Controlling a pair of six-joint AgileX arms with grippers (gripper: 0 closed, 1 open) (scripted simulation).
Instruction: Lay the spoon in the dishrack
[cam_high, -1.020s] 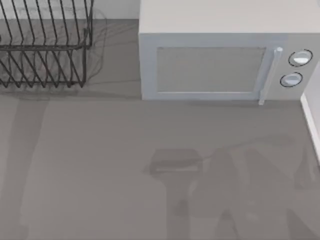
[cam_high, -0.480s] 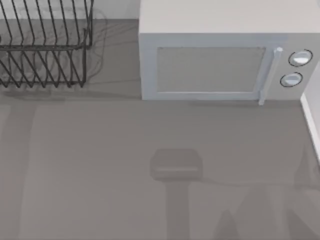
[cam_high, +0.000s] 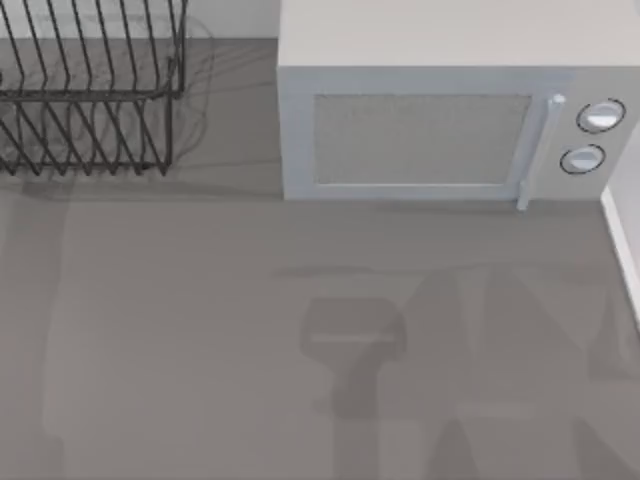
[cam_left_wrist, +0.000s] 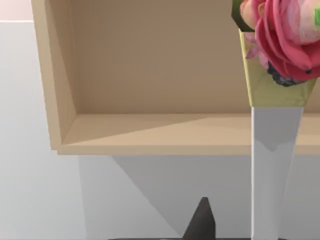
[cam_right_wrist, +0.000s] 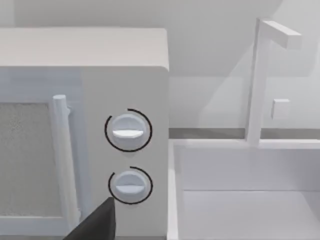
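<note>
The dishrack (cam_high: 90, 95), a black wire rack of slanted bars, stands at the table's far left corner in the top view. The spoon is out of view. A dark tip of my left gripper (cam_left_wrist: 201, 221) pokes into the left wrist view, which faces a wall shelf away from the table. A dark tip of my right gripper (cam_right_wrist: 96, 223) shows in the right wrist view, low in front of the microwave's two round knobs (cam_right_wrist: 128, 131). Soft arm shadows lie across the table's near right part (cam_high: 470, 340).
The grey microwave (cam_high: 430, 130) stands at the back, right of the rack, door shut. A white sink (cam_right_wrist: 250, 195) with a faucet (cam_right_wrist: 260, 75) adjoins it at the table's right edge. A wooden shelf (cam_left_wrist: 150, 135) and a tall vase with a pink flower (cam_left_wrist: 275, 160) face the left wrist.
The soft shadows on the table's right and near parts have shifted and spread. The rack and the microwave have not moved.
</note>
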